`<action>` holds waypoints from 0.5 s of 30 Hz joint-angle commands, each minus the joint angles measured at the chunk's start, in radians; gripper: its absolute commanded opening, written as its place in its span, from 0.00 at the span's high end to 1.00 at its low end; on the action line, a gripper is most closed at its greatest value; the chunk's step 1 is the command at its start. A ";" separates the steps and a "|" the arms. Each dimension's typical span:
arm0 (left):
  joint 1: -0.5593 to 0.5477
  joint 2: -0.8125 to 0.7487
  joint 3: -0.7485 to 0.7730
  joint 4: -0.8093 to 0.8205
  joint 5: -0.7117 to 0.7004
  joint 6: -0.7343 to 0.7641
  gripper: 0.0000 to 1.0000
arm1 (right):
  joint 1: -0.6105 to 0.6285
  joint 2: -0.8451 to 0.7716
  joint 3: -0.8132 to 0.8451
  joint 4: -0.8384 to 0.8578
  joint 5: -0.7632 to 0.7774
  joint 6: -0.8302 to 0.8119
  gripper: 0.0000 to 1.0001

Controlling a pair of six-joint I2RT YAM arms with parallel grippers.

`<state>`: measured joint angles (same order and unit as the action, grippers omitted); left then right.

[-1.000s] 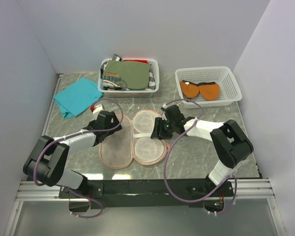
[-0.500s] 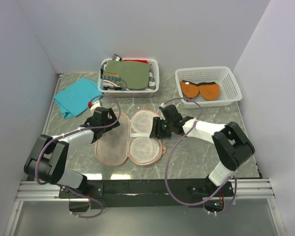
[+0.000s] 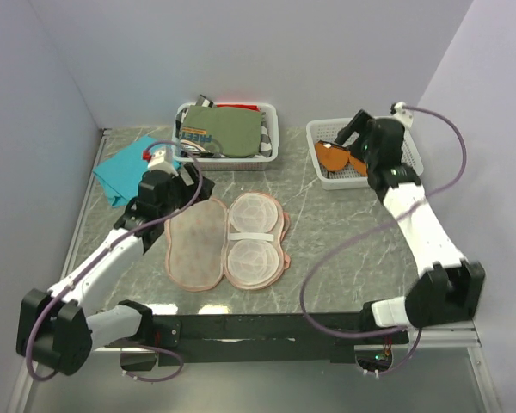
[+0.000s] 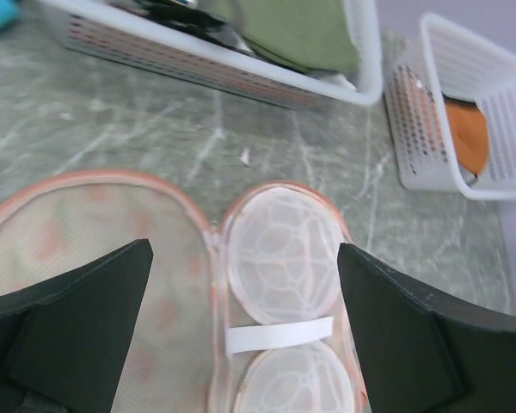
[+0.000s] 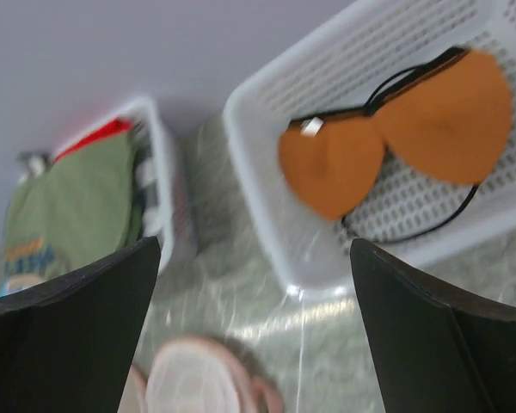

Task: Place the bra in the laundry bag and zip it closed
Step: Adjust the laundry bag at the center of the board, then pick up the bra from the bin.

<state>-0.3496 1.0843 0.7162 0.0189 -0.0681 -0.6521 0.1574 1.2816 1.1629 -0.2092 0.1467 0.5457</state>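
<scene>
1. The bra (image 5: 413,129) lay inside the white mesh basket (image 3: 378,179) at the far right of the tabletop (image 3: 327,232). Its two orange cups sat side by side, and its thin dark straps rested on the basket floor.
2. The right gripper (image 5: 254,243) hung above that basket with its jaws spread wide and nothing between them. In the right wrist view the bra appeared beyond the fingertips, apart from them.
3. The laundry bag (image 3: 198,245) lay unzipped and opened flat in the middle of the tabletop, well apart from the bra.
   - The left half showed its pinkish mesh lining.
   - The right half showed two round white mesh cups with a white strap across the narrow part between them.
   - Nothing lay inside either half.
4. The left gripper (image 4: 242,249) hung over the far end of the opened bag. Its jaws were fully spread and held nothing. Its fingers were clear of the fabric.
5. A second white basket (image 3: 226,160) stood at the far centre of the tabletop, just beyond the bag. It held a folded olive-green garment (image 3: 232,129) on top of other clothes.
6. A teal cloth (image 3: 120,172) lay flat on the tabletop to the left of that basket, near the left arm's wrist.
</scene>
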 commanded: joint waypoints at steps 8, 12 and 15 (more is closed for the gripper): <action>0.009 0.003 0.013 0.032 0.289 0.091 0.04 | -0.200 0.600 0.532 -0.169 0.209 0.030 0.00; 0.011 0.015 0.029 -0.058 0.245 0.156 0.04 | -0.234 0.708 0.610 -0.139 0.182 0.011 0.00; 0.011 0.037 0.074 -0.132 0.185 0.163 0.04 | -0.245 0.792 0.708 -0.177 0.212 0.000 0.00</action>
<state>-0.3435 1.1126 0.7341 -0.0422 0.1555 -0.5396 -0.0711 2.0293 1.7439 -0.3485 0.3035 0.5682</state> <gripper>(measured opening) 0.965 0.995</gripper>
